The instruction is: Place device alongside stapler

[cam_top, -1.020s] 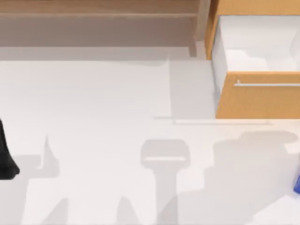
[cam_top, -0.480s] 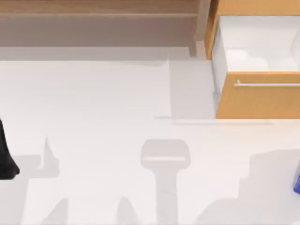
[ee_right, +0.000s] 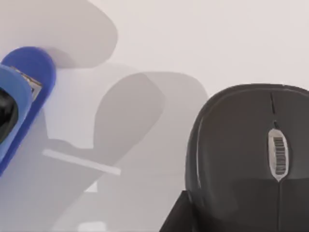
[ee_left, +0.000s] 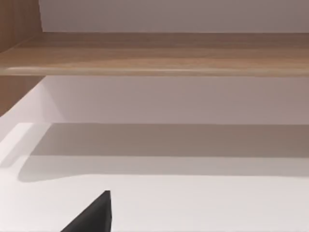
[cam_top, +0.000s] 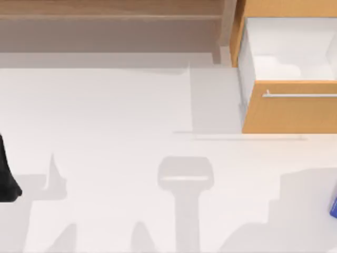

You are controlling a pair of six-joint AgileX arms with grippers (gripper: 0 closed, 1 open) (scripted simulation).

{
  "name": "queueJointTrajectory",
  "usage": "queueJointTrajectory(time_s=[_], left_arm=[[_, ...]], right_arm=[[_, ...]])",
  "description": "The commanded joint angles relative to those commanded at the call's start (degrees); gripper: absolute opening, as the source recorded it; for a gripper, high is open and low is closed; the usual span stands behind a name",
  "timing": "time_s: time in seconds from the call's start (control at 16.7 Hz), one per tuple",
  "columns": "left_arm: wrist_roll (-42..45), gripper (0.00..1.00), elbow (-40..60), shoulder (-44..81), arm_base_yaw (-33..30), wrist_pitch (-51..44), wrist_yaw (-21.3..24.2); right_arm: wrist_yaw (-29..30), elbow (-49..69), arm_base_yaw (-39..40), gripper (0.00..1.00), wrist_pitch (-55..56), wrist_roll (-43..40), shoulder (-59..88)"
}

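Note:
The device [ee_right: 251, 154] is a black oval mouse with a grey scroll wheel. It hangs above the white table, and its shadow lies on the surface below. My right gripper [ee_right: 231, 220] is shut on it, with one dark finger [ee_right: 176, 217] against its side. The bright blue stapler [ee_right: 21, 96] with its paler top lies on the table a short way from the device, apart from it. In the top view a sliver of the stapler [cam_top: 334, 205] shows at the right edge. My left gripper [ee_left: 94, 217] stays parked at the table's left edge [cam_top: 6, 182].
An open wooden drawer [cam_top: 289, 108] with a metal handle [cam_top: 300, 95] and white inside juts out at the back right. A wooden shelf [cam_top: 110, 13] runs along the back. The white tabletop [cam_top: 116, 121] spreads between them.
The right arm's shadow has slid from just below the drawer front toward the table's lower right. The stapler and the left arm have not moved.

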Motion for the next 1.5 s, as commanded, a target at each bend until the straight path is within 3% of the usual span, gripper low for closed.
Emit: queueJointTrajectory(time_s=[1.5], left_arm=[[0.0, 1.0, 0.0, 0.0, 0.0, 0.0, 0.0]], right_arm=[[0.0, -2.1, -0.1, 0.0, 3.7, 0.1, 1.8]])
